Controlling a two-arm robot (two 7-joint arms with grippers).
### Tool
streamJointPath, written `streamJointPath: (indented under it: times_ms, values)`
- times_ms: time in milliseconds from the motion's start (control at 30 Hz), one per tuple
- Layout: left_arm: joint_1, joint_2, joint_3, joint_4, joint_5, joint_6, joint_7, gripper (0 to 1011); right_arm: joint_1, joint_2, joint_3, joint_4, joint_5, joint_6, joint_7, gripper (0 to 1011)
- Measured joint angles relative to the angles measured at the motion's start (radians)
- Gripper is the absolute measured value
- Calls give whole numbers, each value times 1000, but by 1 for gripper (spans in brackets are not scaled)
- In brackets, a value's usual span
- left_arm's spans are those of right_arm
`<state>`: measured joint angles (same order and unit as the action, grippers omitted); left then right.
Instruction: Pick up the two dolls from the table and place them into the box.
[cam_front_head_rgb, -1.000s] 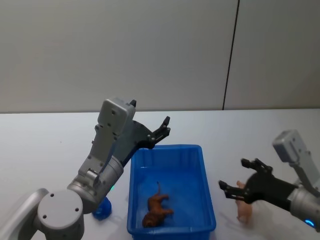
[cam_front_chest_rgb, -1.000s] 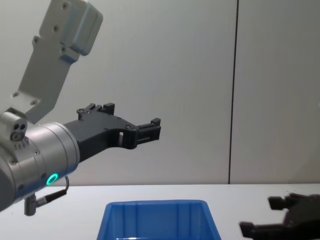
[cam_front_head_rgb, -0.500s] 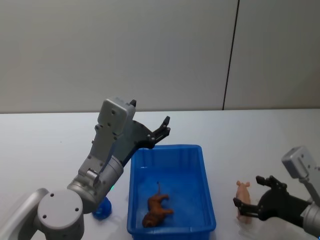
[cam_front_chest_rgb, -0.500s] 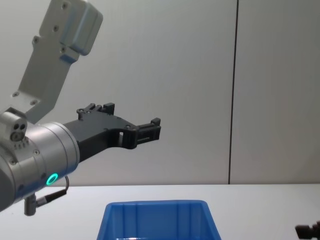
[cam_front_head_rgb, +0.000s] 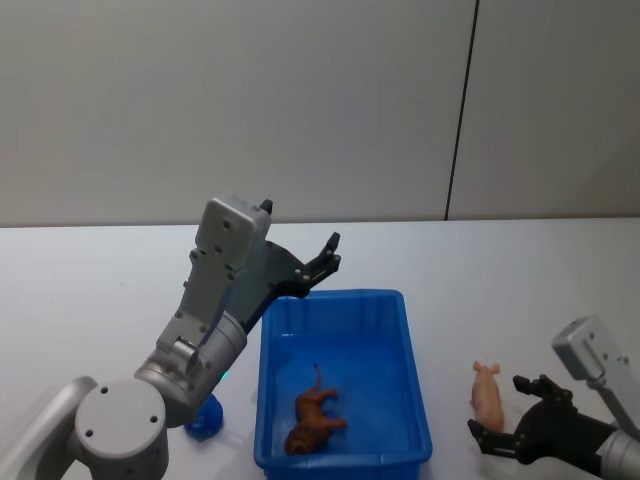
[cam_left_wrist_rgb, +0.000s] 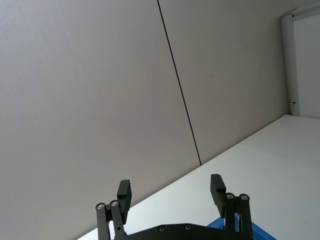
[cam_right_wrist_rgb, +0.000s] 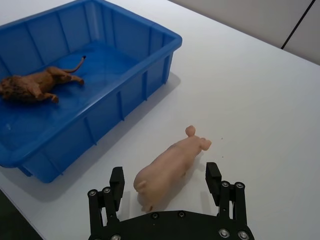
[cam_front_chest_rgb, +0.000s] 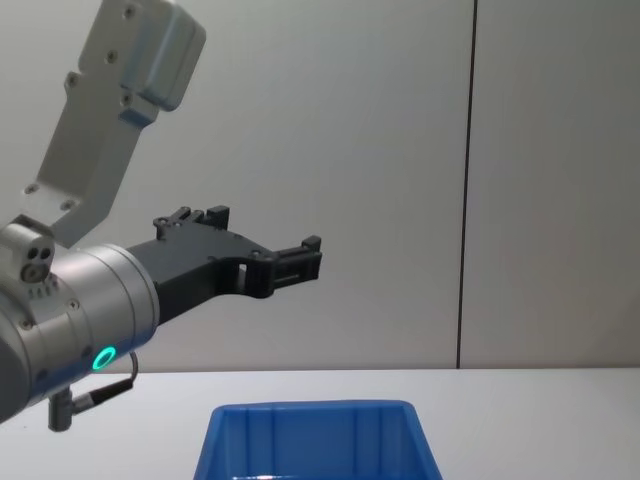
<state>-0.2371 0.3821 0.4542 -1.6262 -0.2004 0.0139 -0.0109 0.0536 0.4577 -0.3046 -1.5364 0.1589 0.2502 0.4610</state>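
Note:
The blue box (cam_front_head_rgb: 335, 297) stands on the white table (cam_front_head_rgb: 520, 270), and a brown lion doll (cam_front_head_rgb: 312, 418) lies on its side inside it. To the right of the box, a pink pig doll (cam_front_head_rgb: 488, 393) lies on the table. My right gripper (cam_front_head_rgb: 508, 437) is open, low at the pig's near end. In the right wrist view, the right gripper (cam_right_wrist_rgb: 165, 175) has its fingers on either side of the pig (cam_right_wrist_rgb: 172, 162), apart from it, with the lion (cam_right_wrist_rgb: 37, 85) in the box (cam_right_wrist_rgb: 172, 42) beyond. My left gripper (cam_front_head_rgb: 325, 258) hangs open and empty above the box's far left corner.
A small blue object (cam_front_head_rgb: 203, 420) sits on the table left of the box, beside my left arm. Bare tabletop runs to the right of the pig and behind the box. A grey wall stands behind the table.
My right gripper has pulled back toward the table's near edge and dropped lower, leaving the chest view. The pig, the lion and the left arm have not moved.

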Motion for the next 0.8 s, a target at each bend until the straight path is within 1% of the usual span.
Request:
streamJointPath:
  times_ms: [267,300,367,433,500,533,633,667,733,767,800]
  values:
    - [0,0,0,0,0,0,0,1001,1,-13,-10,14,-10,6,-22,997]
    - [0,0,0,0,0,0,0,1001,2,-14,-11,16,-11,7,-24,965]
    - [0,0,0,0,0,0,0,1001,3,-17,-12,19,-12,8,-30,942]
    - [0,0,0,0,0,0,0,1001,7,-22,-14,26,-14,12,-43,865]
    - [0,0,0,0,0,0,0,1001,9,-25,-15,29,-15,13,-49,831]
    - [0,0,0,0,0,0,0,1001,10,-27,-16,31,-15,13,-52,781]
    - [0,0,0,0,0,0,0,1001,13,-32,-17,39,-17,14,-65,728]
    - [0,0,0,0,0,0,0,1001,15,-34,-17,42,-17,14,-70,675]
    - [0,0,0,0,0,0,0,1001,17,-37,-18,46,-18,14,-75,624]
    - [0,0,0,0,0,0,0,1001,19,-38,-18,49,-18,14,-81,565]
    - [0,0,0,0,0,0,0,1001,19,-39,-18,50,-18,14,-83,565]
